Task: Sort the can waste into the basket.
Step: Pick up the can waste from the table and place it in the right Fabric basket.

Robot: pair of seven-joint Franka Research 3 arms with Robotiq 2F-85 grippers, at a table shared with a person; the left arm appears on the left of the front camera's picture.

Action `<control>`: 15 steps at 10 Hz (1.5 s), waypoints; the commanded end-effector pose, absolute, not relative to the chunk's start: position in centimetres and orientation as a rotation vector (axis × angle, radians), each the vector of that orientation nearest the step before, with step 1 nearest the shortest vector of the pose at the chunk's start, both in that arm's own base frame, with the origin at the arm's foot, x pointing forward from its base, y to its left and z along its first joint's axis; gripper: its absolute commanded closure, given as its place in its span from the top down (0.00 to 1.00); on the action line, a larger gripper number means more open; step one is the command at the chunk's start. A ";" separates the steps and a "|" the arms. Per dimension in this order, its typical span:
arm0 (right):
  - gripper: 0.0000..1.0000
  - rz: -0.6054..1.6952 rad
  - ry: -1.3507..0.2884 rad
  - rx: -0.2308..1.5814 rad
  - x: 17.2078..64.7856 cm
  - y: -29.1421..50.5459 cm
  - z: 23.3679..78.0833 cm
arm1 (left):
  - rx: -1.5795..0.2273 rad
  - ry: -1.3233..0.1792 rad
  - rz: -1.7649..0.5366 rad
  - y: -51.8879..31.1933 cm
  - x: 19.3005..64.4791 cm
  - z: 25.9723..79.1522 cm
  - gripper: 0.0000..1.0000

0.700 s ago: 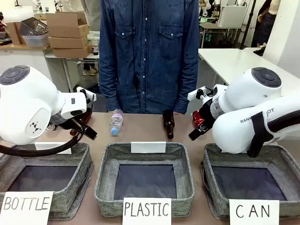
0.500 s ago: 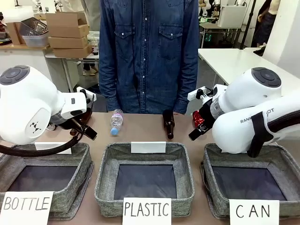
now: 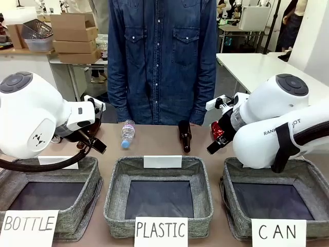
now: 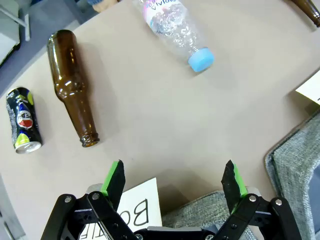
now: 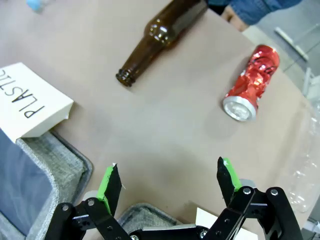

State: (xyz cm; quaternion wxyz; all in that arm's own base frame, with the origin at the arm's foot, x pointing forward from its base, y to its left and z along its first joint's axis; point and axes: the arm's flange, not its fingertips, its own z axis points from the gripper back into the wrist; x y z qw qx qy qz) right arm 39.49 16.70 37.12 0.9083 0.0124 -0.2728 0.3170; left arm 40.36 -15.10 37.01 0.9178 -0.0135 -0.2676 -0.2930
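My right gripper (image 5: 168, 172) stands wide open over the tabletop (image 5: 165, 120), holding nothing. My left gripper (image 4: 174, 172) is spread just as wide and empty. Compared with the front view half a second back, neither arm has shifted. The red can (image 5: 251, 82) lies beyond the right fingers and seems dented. The dark can (image 4: 21, 120) lies beside a brown glass bottle (image 4: 70, 85). The woven grey basket (image 3: 237, 221) sits under my right arm.

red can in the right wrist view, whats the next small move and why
Probably slide the right gripper toward the red can and line it up. Its jaws are open and empty, and the can lies on the table ahead, off to one side, not between the fingers.
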 end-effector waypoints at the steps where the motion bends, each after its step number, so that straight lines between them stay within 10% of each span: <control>1: 1.00 0.654 -0.563 0.026 39.5 16.7 37.1 | -0.028 -0.551 -0.603 -15.1 40.4 37.0 1.00; 4: 1.00 0.654 -0.563 0.026 39.5 16.7 37.1 | -0.028 -0.550 -0.603 -15.1 40.4 37.0 1.00; 7: 1.00 0.659 -0.677 -0.037 36.9 10.5 46.7 | -0.038 -0.512 -0.698 -11.4 33.6 48.4 1.00; 10: 1.00 0.603 -0.796 -0.100 32.8 9.1 48.9 | 0.080 -0.816 -0.472 -11.6 30.6 50.9 1.00; 12: 1.00 0.603 -0.783 -0.058 36.0 9.0 52.5 | -0.030 -0.610 -0.650 -11.9 33.1 52.6 1.00; 13: 1.00 0.633 -0.754 0.025 35.9 8.4 52.1 | 0.000 -0.713 -0.580 -11.1 31.4 55.9 1.00; 15: 1.00 0.610 -0.701 0.521 34.4 3.1 51.5 | -0.528 -0.563 -0.749 -6.5 30.7 57.0 1.00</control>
